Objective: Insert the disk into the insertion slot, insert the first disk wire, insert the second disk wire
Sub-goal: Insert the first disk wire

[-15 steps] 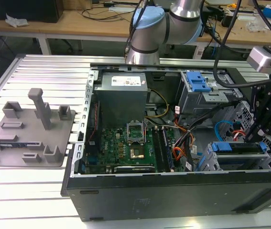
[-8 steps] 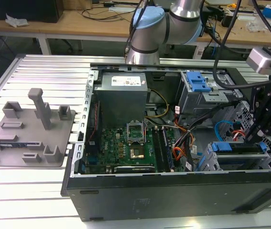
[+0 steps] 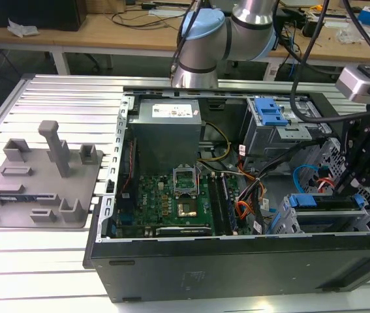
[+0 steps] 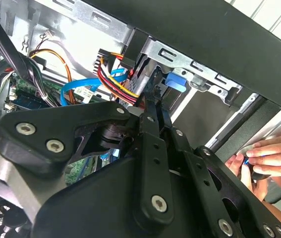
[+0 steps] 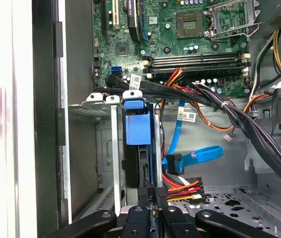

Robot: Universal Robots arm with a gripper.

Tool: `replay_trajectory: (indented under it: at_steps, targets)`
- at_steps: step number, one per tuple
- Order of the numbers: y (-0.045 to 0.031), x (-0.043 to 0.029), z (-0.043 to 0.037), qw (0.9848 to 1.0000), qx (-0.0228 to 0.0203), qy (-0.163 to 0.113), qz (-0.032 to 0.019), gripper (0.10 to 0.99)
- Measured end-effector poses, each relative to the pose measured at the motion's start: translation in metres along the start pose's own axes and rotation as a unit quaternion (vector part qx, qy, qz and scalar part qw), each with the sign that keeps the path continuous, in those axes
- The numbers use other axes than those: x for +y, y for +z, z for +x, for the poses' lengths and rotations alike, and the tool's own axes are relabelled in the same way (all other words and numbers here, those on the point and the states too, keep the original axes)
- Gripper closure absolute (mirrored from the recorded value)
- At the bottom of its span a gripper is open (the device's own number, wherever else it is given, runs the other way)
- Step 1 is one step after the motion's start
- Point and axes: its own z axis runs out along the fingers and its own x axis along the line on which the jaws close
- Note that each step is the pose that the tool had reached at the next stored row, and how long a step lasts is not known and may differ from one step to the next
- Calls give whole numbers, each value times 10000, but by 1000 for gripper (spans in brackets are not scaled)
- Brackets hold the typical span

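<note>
Item examined: the second disk wire (image 5: 182, 187), a thin bundle of red, yellow and black leads ending in a small dark plug. It lay at the rear edge of the disk (image 5: 138, 131).

Assessment of handling: the leads looked light and limp and would probably buckle if pushed. The plug was the one rigid part and the proper place to take hold, across its flat sides and square to the socket. Its contacts were likely delicate, so a skewed push risked damage.

The gripper (image 5: 150, 197) stood at that plug with its jaws closed down to a narrow slit. Whether they pinched the plug or only pressed beside it could not be determined.

The disk sat edge-on inside the insertion slot (image 5: 108, 148), its blue carrier tab at the cage mouth, and it appeared seated. The first disk wire (image 5: 202, 155) looped in alongside with its plug against the disk's rear edge, but full engagement could not be confirmed.

In the second wrist view, a person's hands held a small object beyond the outer edge of the case, outside the bay.
</note>
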Motion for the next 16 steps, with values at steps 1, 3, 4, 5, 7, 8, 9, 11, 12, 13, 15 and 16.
replay_trajectory:
  at_steps: [1,3,4,5,7,8,9,11,12,13,15,16]
  targets:
    - [2,0,0,10000,0,0,1,925]
    - [9,-1,0,10000,0,0,0,925]
    - [12,-1,0,10000,0,0,0,925]
    - [14,-1,0,10000,0,0,0,925]
    - [17,-1,0,10000,1,0,0,925]
    - [18,-1,0,10000,1,0,0,925]
    - [19,-1,0,10000,2,0,0,925]
    - [22,-1,-1,10000,6,0,1,925]
    - [23,-1,-1,10000,8,1,1,925]
    - [23,-1,-1,10000,11,1,1,925]
    - [24,-1,-1,10000,21,2,1,925]
    - [22,-1,0,10000,28,2,1,925]
